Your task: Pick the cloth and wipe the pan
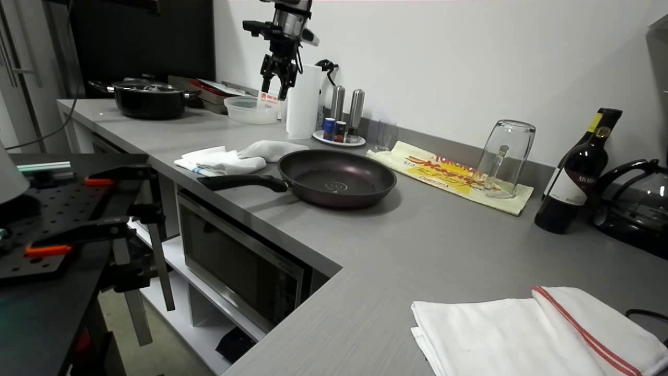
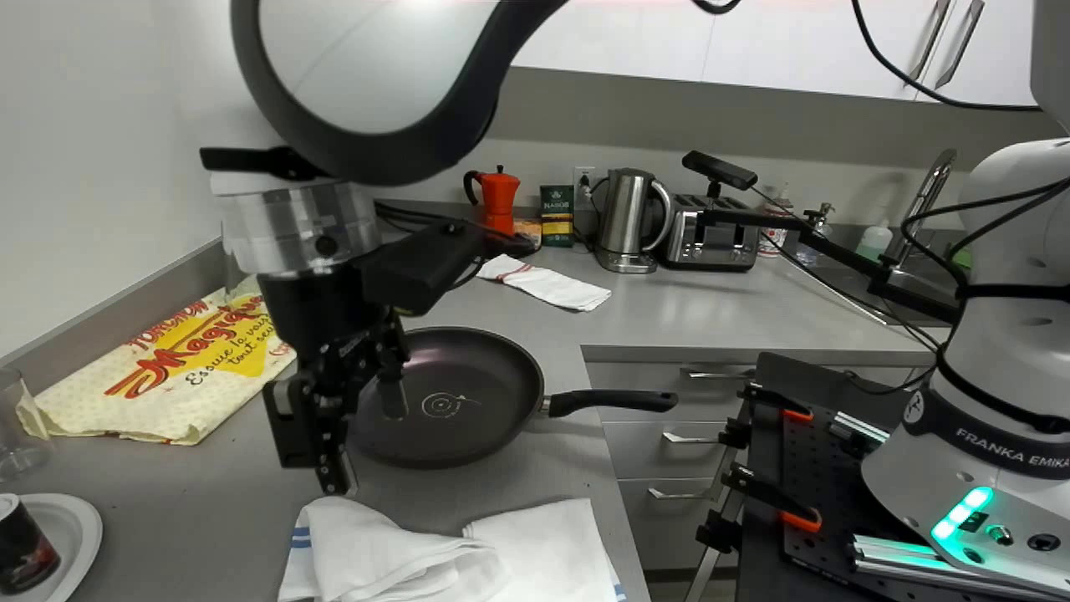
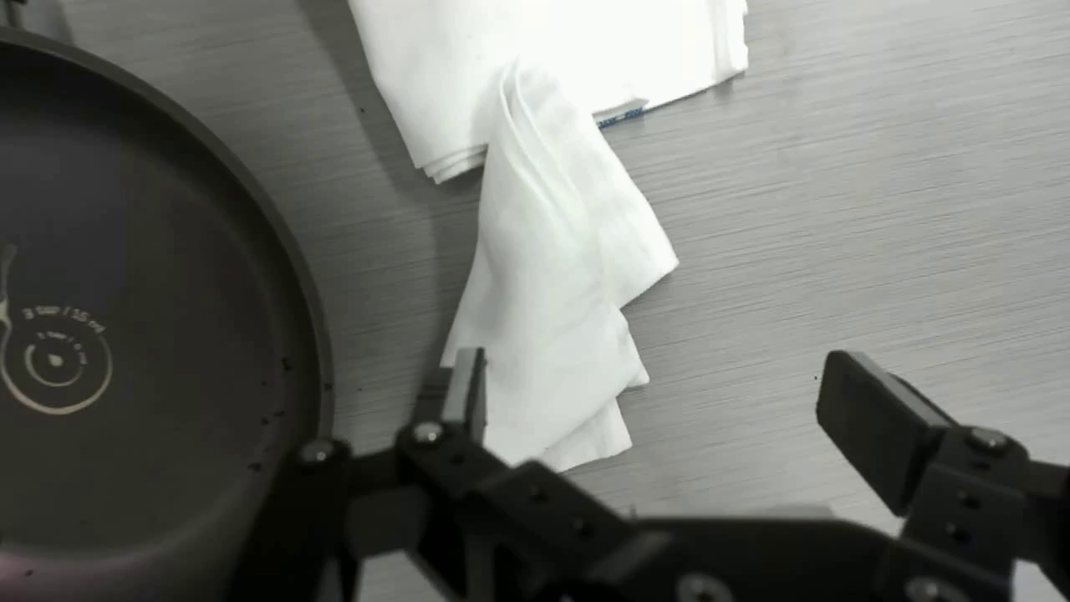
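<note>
The white cloth with blue stripes lies crumpled on the grey counter beside the pan. It shows in both exterior views (image 1: pixel 224 162) (image 2: pixel 410 552) and in the wrist view (image 3: pixel 552 284), with one folded end reaching toward the fingers. The dark frying pan lies flat on the counter in both exterior views (image 1: pixel 339 180) (image 2: pixel 451 410). Part of the pan is at the left of the wrist view (image 3: pixel 150 251). My gripper (image 1: pixel 275 91) (image 2: pixel 366 447) (image 3: pixel 652 368) is open and empty, above the counter. In the wrist view, its left finger overlaps the cloth's end.
A yellow printed towel (image 1: pixel 417 164) with an upturned glass jar (image 1: pixel 503 162) lies along the wall. A white plate (image 1: pixel 318 136) with small cans and a paper towel roll (image 1: pixel 302 104) stand behind the cloth. A red-striped white cloth (image 1: pixel 485 334) lies further along the counter.
</note>
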You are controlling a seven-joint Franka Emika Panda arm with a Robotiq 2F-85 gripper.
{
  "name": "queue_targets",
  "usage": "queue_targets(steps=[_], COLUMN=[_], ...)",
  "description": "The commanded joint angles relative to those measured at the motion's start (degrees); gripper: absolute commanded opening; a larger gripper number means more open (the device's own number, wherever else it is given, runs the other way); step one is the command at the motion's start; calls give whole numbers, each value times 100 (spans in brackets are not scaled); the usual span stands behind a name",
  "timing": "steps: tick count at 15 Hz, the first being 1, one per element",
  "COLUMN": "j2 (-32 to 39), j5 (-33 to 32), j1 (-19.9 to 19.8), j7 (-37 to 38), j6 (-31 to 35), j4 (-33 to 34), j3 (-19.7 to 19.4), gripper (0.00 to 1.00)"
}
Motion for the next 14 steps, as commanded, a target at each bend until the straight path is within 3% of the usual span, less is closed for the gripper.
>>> queue_targets(steps=[1,14], j2=[-1094,-4811], j5=[-108,157], j1=[-179,-724], j7=[8,421], j6=[-171,-950], j4=[-818,-2918], j3=[18,213], gripper=[100,100])
